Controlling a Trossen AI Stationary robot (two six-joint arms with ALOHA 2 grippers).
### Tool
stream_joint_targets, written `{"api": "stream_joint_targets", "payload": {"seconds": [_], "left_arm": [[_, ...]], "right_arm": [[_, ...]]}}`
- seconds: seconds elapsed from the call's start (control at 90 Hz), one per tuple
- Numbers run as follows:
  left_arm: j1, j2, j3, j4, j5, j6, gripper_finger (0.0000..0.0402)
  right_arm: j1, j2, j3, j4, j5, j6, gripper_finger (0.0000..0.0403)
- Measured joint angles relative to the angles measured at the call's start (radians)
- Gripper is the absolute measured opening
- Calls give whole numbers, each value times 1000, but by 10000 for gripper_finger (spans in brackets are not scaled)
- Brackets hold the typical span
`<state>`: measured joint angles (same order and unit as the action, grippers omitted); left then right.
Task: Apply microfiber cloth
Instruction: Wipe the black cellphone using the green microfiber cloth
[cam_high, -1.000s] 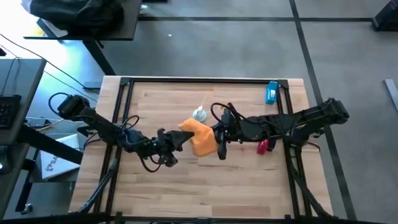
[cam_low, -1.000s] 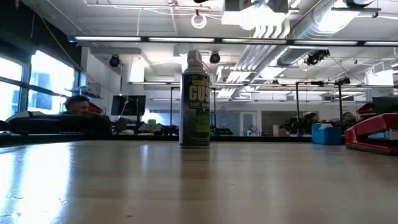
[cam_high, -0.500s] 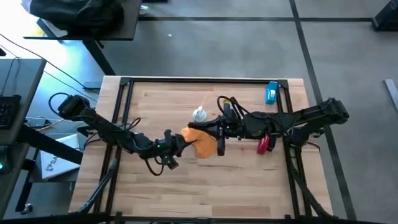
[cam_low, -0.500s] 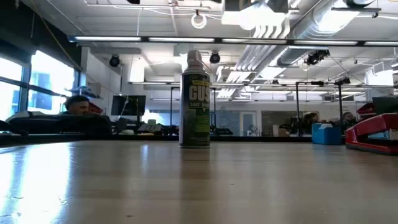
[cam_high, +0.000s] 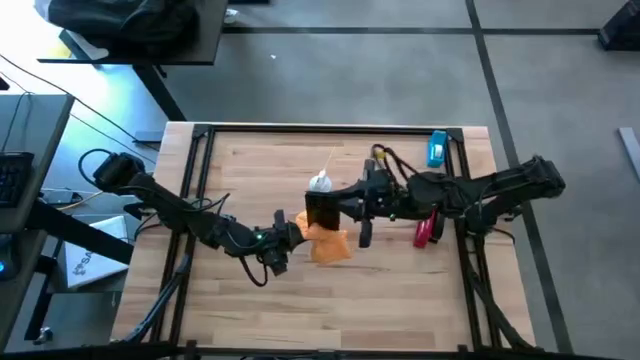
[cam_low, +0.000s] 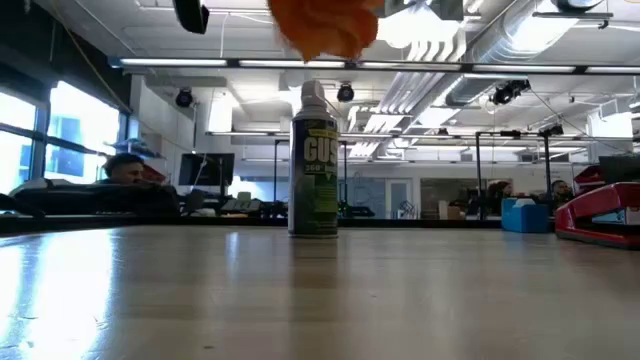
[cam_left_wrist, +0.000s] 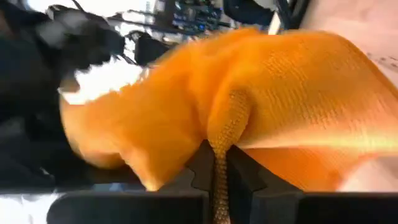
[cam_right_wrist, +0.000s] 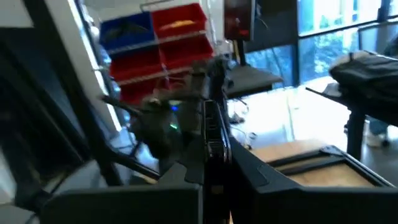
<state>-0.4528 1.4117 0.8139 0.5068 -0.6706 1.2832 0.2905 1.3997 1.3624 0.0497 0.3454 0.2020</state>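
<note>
Two grippers meet over the middle of your table, so read them from the left. Your left gripper (cam_high: 292, 232) is clamped shut on a pinched fold of the microfiber cloth (cam_high: 328, 243); the left wrist view shows that fold (cam_left_wrist: 217, 162) squeezed between the dark fingers. The cloth hangs lifted off the wood, a soft, bright-orange bundle with a fine woven nap, bunched and drooping, not spread flat. In the low view only its lower edge (cam_low: 322, 28) shows, above the spray can (cam_low: 314, 160).

Next, just beside the cloth, your right gripper (cam_high: 338, 207) grips a flat, black, rectangular phone (cam_high: 322, 211), turned edge-on to its wrist camera as a thin dark slab (cam_right_wrist: 211, 134) between closed fingers.

As I judge it, you are midway: both things are picked up and brought together, but the wiping itself is not yet evident.

Farther right lie a red tool (cam_high: 424, 232) and a blue box (cam_high: 437, 148).
</note>
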Motion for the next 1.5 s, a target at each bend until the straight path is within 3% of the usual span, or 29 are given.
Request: {"api": "stream_joint_targets", "payload": {"seconds": [0.389,0.589,1.022,1.267,1.5], "left_arm": [[-86,0,0,75,7,76,0],[-48,0,0,150,23,123,0],[-21,-56,0,349,29,394,0],[-15,-153,3,330,91,277,0],[-4,-99,5,282,158,111,0]], "right_arm": [[-1,1,0,-121,-31,0,6],[-2,38,0,-99,-69,25,6],[-2,71,-1,-87,-79,62,6],[6,73,-2,-51,-130,86,6],[8,75,-6,-48,-138,60,6]]}}
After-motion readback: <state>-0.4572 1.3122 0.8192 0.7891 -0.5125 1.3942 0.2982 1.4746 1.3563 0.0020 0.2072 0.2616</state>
